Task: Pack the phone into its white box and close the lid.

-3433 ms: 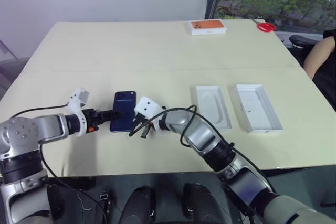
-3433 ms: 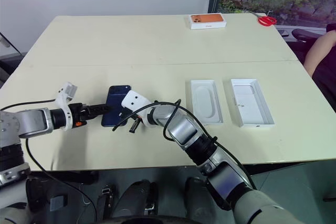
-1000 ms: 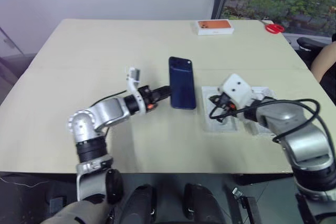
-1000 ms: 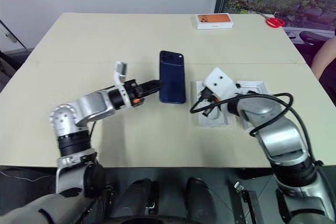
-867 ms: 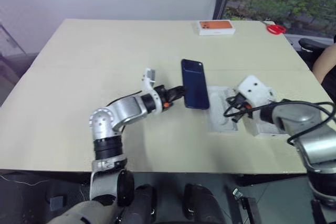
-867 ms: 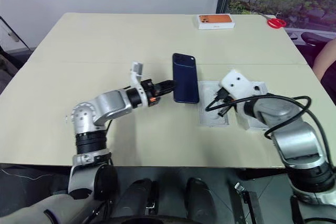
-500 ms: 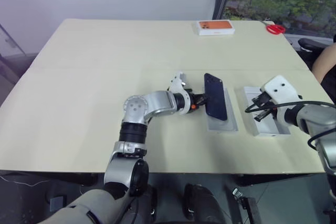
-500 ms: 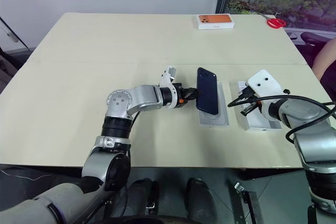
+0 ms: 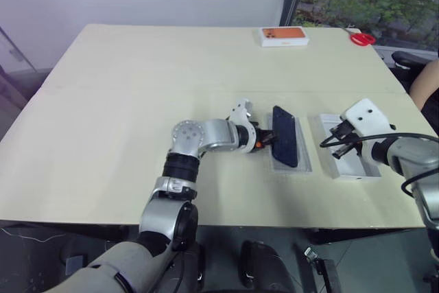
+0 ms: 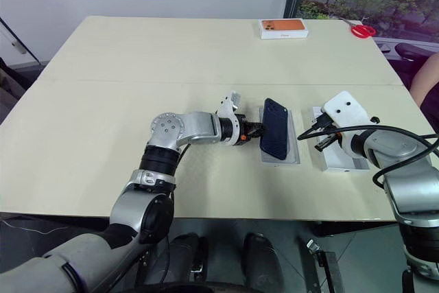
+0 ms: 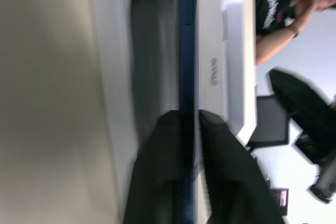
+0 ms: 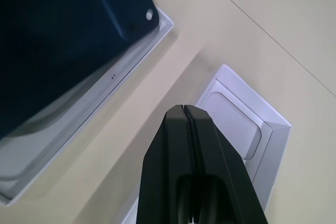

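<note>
Phone (image 9: 285, 145) sits tilted over the box (image 9: 302, 167), its left edge between the left gripper's (image 10: 254, 129) fingers; can't tell if they still pinch. Right gripper (image 12: 186, 116) shut on nothing above the lid (image 9: 357, 171). Risk: let go w/ phone canted and it'll ride the rim, not seat.

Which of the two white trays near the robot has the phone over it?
The white tray nearer the table's middle, beside the left gripper. The dark blue phone leans tilted over it. The other white tray, by the right gripper, has no phone.
</note>
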Robot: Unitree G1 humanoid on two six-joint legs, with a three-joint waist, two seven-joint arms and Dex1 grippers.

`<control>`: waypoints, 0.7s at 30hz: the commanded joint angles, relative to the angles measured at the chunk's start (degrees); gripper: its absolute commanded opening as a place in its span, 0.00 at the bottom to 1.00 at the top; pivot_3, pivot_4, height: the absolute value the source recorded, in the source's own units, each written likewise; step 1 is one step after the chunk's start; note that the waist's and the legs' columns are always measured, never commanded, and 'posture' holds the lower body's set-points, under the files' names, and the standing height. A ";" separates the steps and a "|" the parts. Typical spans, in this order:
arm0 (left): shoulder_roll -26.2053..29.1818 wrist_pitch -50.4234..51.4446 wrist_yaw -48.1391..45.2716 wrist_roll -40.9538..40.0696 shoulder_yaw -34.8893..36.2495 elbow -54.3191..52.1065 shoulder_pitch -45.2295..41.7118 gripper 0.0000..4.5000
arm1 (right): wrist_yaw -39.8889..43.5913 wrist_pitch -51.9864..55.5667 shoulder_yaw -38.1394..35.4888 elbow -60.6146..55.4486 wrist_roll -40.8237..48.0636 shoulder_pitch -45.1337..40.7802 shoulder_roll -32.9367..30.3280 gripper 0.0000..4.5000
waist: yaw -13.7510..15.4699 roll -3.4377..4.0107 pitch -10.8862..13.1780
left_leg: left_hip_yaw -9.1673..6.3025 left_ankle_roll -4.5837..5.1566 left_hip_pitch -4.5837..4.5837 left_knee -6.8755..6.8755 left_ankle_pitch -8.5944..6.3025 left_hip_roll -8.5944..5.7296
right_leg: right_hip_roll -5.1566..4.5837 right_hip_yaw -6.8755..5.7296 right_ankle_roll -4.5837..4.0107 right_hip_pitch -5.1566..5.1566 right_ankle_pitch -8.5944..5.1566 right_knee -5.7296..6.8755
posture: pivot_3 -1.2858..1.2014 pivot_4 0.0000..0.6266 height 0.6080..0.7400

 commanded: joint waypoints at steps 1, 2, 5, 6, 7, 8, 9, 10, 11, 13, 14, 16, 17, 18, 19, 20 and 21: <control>-4.92 1.81 -1.16 -0.59 0.64 -1.71 -1.24 0.61 | -0.53 -0.40 -0.78 -0.90 0.11 -0.97 -1.04 0.00 | 0.00 0.00 0.00 | 0.00 0.00 0.00 0.00 0.00 0.00 | 0.00 0.00 0.00 0.00 0.00 0.00 | 0.52 0.24 1.00; -4.79 2.36 -1.25 -0.66 0.76 -1.97 -1.20 0.72 | -0.62 -0.33 -0.61 -0.96 0.16 -1.09 -0.95 0.00 | -0.01 0.00 0.00 | 0.00 0.00 0.00 0.00 0.00 0.00 | 0.00 0.00 0.00 0.00 0.00 0.00 | 0.52 0.24 1.00; -3.58 4.81 -1.61 -1.76 1.68 -3.61 -1.10 0.99 | -0.88 -0.17 0.18 -1.09 0.34 -1.77 -0.49 0.00 | -0.10 0.01 -0.01 | 0.00 0.00 0.01 0.00 0.00 0.01 | 0.00 0.00 0.00 0.00 0.00 0.01 | 0.52 0.24 1.00; -2.90 5.72 -1.92 -2.25 2.04 -4.55 -0.97 0.99 | -0.95 -0.15 0.43 -1.10 0.41 -2.00 -0.35 0.00 | -0.09 0.01 -0.01 | 0.00 0.00 0.02 0.00 0.00 0.01 | 0.00 0.00 0.00 0.00 0.00 0.01 | 0.52 0.24 1.00; -1.87 6.85 -2.39 -2.79 2.37 -5.94 -0.70 0.99 | -1.00 -0.14 0.69 -1.12 0.53 -2.20 -0.18 0.00 | -0.09 0.01 0.00 | 0.00 0.00 0.02 0.00 0.00 0.01 | 0.01 0.00 0.01 0.00 0.00 0.02 | 0.52 0.24 1.00; -0.83 7.99 -2.97 -3.13 2.56 -7.42 -0.42 0.99 | -1.06 -0.13 0.94 -1.14 0.65 -2.38 -0.02 0.00 | -0.08 0.01 0.00 | 0.00 -0.01 0.02 0.00 0.00 0.01 | 0.01 0.00 0.01 0.00 0.00 0.02 | 0.52 0.24 1.00; 0.38 9.40 -3.45 -3.91 3.10 -9.01 -0.02 0.99 | -1.13 -0.08 1.26 -1.25 0.82 -2.55 0.20 0.00 | -0.09 0.01 0.00 | -0.01 -0.01 0.02 0.00 0.00 0.01 | 0.01 0.00 0.01 0.00 0.01 0.02 | 0.52 0.24 1.00; 1.42 10.64 -3.82 -4.70 3.76 -10.38 0.36 0.99 | -1.20 -0.04 1.59 -1.33 1.01 -2.72 0.42 0.00 | -0.10 0.01 0.00 | -0.01 -0.01 0.02 0.00 0.00 0.02 | 0.01 0.00 0.02 -0.01 0.01 0.03 | 0.52 0.24 1.00; 2.34 11.67 -4.14 -5.35 4.38 -11.61 0.74 0.99 | -1.24 -0.02 1.92 -1.40 1.18 -2.87 0.63 0.00 | -0.14 0.01 0.00 | -0.01 -0.02 0.01 0.00 0.01 0.02 | 0.01 0.01 0.02 -0.01 0.01 0.03 | 0.52 0.24 1.00; 5.28 12.98 -5.94 -5.78 5.04 -15.36 1.82 0.99 | -1.22 -0.15 2.83 -1.52 1.70 -3.24 1.34 0.00 | -0.21 0.02 0.00 | -0.01 -0.04 0.02 0.00 0.02 0.02 | 0.01 0.01 0.02 -0.01 0.01 0.05 | 0.52 0.24 1.00; 6.65 13.23 -6.89 -5.81 5.20 -16.94 2.25 0.99 | -1.21 -0.21 3.20 -1.55 1.93 -3.41 1.66 0.00 | -0.30 0.02 -0.01 | -0.01 -0.07 0.03 0.00 0.03 0.03 | 0.01 0.01 0.02 -0.01 0.01 0.06 | 0.52 0.24 1.00; 11.22 13.12 -10.66 -4.66 4.38 -21.16 3.18 0.99 | -1.37 -0.16 4.14 -1.61 2.43 -4.08 2.74 0.00 | -0.29 0.02 -0.01 | -0.01 -0.14 0.06 -0.01 0.08 0.05 | 0.03 0.01 0.02 -0.01 0.01 0.11 | 0.52 0.24 1.00; 13.96 12.26 -13.16 -2.94 3.05 -23.42 3.81 0.99 | -1.39 -0.18 4.58 -1.59 2.69 -4.42 3.31 0.00 | -0.36 0.03 -0.01 | -0.02 -0.18 0.06 -0.01 0.10 0.06 | 0.04 0.01 0.01 -0.02 0.01 0.12 | 0.52 0.24 1.00; 17.32 10.01 -16.73 -0.22 1.15 -26.02 4.74 0.99 | -1.53 -0.15 5.09 -1.51 2.91 -4.71 3.99 0.00 | -0.33 0.03 -0.01 | -0.02 -0.43 0.06 -0.01 0.24 0.07 | 0.06 0.02 0.01 -0.03 0.01 0.13 | 0.52 0.24 1.00; 21.21 6.90 -21.05 3.24 -1.49 -28.71 5.95 0.99 | -1.77 -0.18 5.72 -1.36 2.89 -4.95 4.55 0.00 | -0.35 0.04 -0.01 | -0.02 -0.46 0.06 -0.02 0.26 0.07 | 0.06 0.02 0.00 -0.03 0.00 0.13 | 0.52 0.24 1.00; 23.86 4.44 -24.39 5.74 -3.46 -30.46 6.88 0.99 | -1.94 -0.16 6.11 -1.30 2.84 -5.08 4.89 0.00 | -0.39 0.06 -0.01 | -0.01 -0.49 0.06 -0.03 0.27 0.06 | 0.06 0.02 -0.05 -0.03 -0.02 0.13 | 0.52 0.24 1.00; 28.02 0.20 -28.71 10.25 -7.03 -32.46 8.42 0.99 | -2.29 -0.16 6.44 -0.89 2.71 -5.22 5.27 0.00 | -0.34 0.08 -0.01 | -0.01 -0.51 0.06 -0.04 0.28 0.06 | 0.06 0.02 -0.19 -0.03 -0.09 0.13 | 0.52 0.24 1.00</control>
